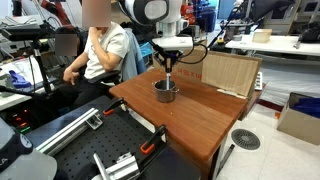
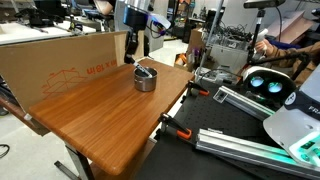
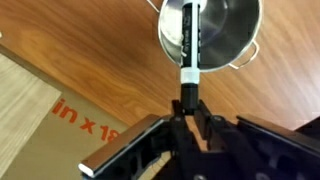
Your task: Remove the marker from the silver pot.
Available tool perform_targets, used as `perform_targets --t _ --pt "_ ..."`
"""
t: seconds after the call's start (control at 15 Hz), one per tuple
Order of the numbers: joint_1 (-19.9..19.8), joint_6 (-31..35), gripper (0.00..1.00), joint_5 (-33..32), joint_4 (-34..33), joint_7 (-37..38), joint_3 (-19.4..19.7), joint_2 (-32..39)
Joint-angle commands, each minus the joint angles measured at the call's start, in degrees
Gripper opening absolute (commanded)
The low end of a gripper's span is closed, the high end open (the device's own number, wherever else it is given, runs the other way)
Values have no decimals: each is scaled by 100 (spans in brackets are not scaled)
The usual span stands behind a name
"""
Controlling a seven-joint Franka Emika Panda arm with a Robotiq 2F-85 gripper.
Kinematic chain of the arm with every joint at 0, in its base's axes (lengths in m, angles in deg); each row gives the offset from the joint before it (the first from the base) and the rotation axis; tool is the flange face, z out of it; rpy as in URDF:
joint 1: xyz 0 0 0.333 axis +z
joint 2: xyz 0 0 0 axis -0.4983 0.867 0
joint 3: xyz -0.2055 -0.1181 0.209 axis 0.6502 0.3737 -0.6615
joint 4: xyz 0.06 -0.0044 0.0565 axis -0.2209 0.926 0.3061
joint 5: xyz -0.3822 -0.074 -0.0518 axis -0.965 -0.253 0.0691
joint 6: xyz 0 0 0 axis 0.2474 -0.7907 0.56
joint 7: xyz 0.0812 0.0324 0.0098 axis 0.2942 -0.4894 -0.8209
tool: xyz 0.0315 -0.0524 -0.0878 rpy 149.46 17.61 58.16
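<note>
In the wrist view the marker point(image 3: 191, 45), black with a white band, stands between my fingertips. Its far end reaches over the open silver pot point(image 3: 230, 30). My gripper point(image 3: 188, 100) is shut on the marker's near end. In both exterior views the gripper point(image 1: 168, 66) point(image 2: 137, 47) hangs just above the pot point(image 1: 165, 92) point(image 2: 146, 79), which stands on the wooden table point(image 1: 195, 115) point(image 2: 105, 115). The marker is small but can be made out there.
A large flat cardboard box point(image 1: 228, 72) point(image 2: 60, 60) stands against the table's far side next to the pot. A person point(image 1: 100, 50) sits beside the table. Metal rails and clamps point(image 1: 110, 160) lie near the table's edge.
</note>
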Motion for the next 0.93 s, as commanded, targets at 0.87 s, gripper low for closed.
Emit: perform_targets --t 0.87 --pt "304 -272 5 1199 -301 -85 -458 -580"
